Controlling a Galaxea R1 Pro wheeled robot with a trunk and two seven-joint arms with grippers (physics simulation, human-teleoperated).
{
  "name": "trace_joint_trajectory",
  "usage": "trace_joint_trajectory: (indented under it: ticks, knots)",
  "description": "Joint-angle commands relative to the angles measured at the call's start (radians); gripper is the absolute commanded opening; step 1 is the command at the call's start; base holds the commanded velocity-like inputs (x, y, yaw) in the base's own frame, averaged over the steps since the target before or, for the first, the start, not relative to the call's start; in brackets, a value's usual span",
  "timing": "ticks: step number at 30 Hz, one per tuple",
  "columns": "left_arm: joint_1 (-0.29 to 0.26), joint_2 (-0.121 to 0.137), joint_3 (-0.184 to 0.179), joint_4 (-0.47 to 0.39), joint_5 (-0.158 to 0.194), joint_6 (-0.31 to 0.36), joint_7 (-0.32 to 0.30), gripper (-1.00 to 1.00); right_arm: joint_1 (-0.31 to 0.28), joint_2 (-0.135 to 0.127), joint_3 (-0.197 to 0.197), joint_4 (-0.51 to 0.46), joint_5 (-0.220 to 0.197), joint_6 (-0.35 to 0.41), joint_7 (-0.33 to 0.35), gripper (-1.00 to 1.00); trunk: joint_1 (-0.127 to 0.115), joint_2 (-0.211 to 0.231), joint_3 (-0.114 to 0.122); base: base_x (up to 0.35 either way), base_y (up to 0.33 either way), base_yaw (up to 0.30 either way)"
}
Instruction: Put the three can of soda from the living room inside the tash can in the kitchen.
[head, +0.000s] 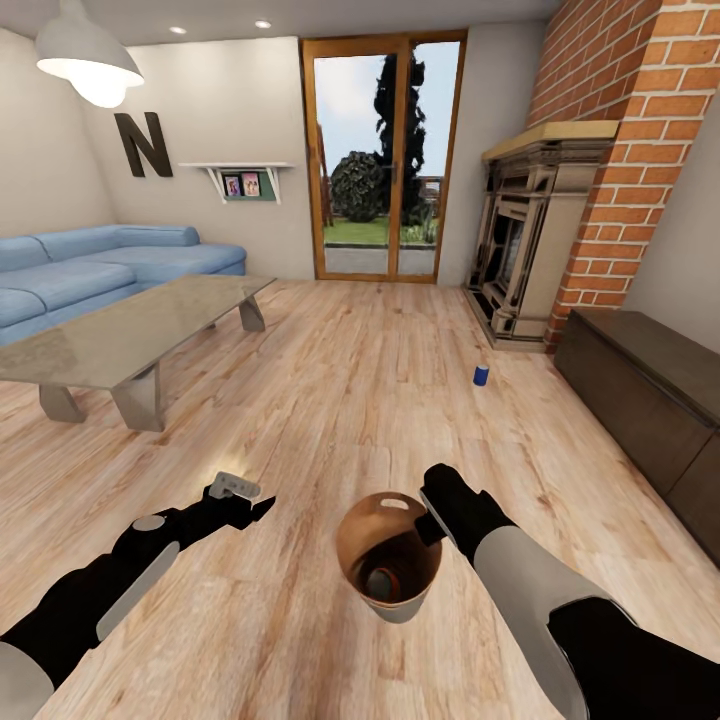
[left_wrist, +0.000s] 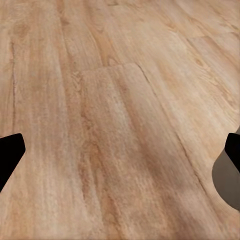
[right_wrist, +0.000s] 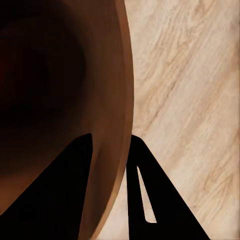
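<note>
right gripper (right_wrist: 116, 165) pinched bin (head: 388, 560) rim to carry it | left gripper (left_wrist: 120, 165) spread, empty | blue can (head: 481, 375) stood ahead on floor

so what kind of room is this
Most likely a living room: a long blue sofa behind a grey low table, and a red brick fireplace by the glass doors.

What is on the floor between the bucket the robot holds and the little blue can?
Nothing: in the head view, only bare wood floor stretches between the trash can, held by the right gripper, and the blue can.
</note>
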Motion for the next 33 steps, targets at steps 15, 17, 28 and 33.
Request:
trace_joint_trajectory:
  ticks: [15,17,28,33]
  knots:
    - [0.046,-0.019,0.042,0.044,-0.004,-0.040,-0.005,1.00,0.049,-0.040,-0.039,-0.042,0.061,-0.040,0.025,-1.00,0.000,0.000,0.000,-0.017,0.076,0.000]
    - [0.057,-0.020,0.053,0.055,-0.005,-0.051,-0.005,1.00,0.061,-0.041,-0.048,-0.053,0.086,-0.053,0.026,-1.00,0.000,0.000,0.000,-0.125,0.233,0.000]
    - [0.117,-0.021,0.058,0.288,-0.003,-0.134,-0.012,1.00,0.182,-0.048,-0.160,-0.095,-0.178,-0.200,0.027,-1.00,0.000,0.000,0.000,-0.154,0.249,0.000]
    - [0.117,-0.022,0.057,0.290,-0.004,-0.156,-0.013,1.00,0.184,-0.048,-0.160,-0.096,-0.178,-0.202,0.026,-1.00,0.000,0.000,0.000,-0.150,0.255,0.000]
